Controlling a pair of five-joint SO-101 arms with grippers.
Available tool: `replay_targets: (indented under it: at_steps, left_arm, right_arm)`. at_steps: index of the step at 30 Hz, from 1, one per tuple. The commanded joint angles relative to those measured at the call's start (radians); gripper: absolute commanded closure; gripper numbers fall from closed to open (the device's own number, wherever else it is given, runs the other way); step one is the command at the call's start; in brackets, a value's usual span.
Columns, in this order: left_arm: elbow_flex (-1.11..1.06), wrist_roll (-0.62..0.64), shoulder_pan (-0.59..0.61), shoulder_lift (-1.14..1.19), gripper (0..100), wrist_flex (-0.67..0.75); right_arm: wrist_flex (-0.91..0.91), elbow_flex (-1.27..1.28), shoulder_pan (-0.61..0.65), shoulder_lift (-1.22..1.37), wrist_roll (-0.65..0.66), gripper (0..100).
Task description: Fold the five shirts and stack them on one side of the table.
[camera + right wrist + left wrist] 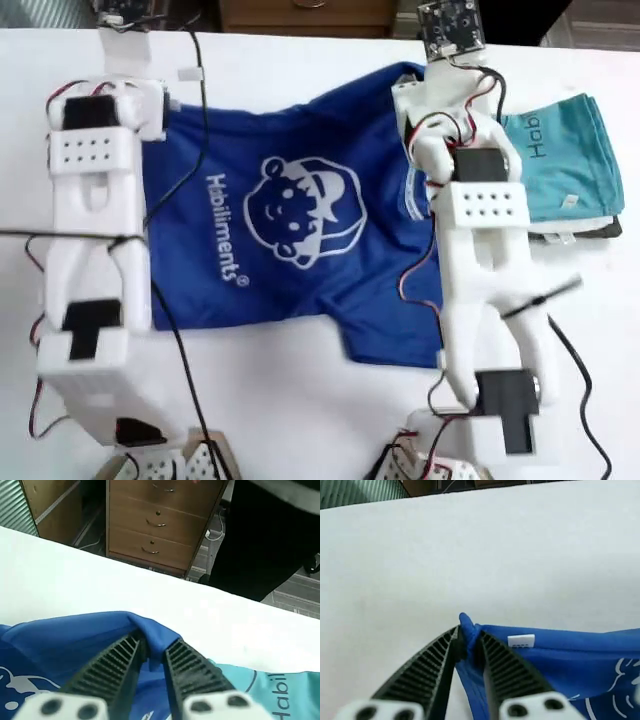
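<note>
On my left side, the left gripper [468, 636] has its ribbed fingers [427, 662] drawn almost together, pinching a bunched corner of the blue shirt [555, 652]. A small white tag [521, 641] sits on the cloth just beside the grip. That corner is lifted slightly off the white table [470, 545]. From the high view I see the blue shirt [290, 220] spread flat across the middle of the table between the two arms, its white cartoon print [305, 210] facing up. On the other side, the right gripper [155, 642] is closed to a narrow gap on a raised fold at the shirt's edge — blue cloth humps up between and over the fingertips. To the right of that lies a folded teal shirt [560, 160], just beside the blue one near the table's right edge, with a darker folded piece [590, 230] showing under its near side.
</note>
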State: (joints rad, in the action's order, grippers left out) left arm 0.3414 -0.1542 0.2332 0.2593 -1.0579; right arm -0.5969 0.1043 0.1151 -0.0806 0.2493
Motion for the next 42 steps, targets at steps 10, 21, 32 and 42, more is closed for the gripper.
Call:
replay_targets:
  at_steps: [10,21,32,42]
  left_arm:
    - [0.351,-0.003,-0.005,0.364,97,0.015]
    - [0.565,-0.003,-0.005,0.644,97,-0.072]
    - [0.889,-0.003,-0.005,0.772,97,-0.285]
    - [1.116,-0.032,-0.006,0.769,97,-0.545]
  right_arm:
    - [0.294,-0.052,-0.010,0.314,0.000,97.8]
    - [0.147,-0.365,-0.051,0.694,0.000,97.8]
    - [-0.085,-0.583,-0.048,0.739,-0.002,97.8]
    - [-0.487,-0.807,-0.050,0.737,-0.002,97.8]
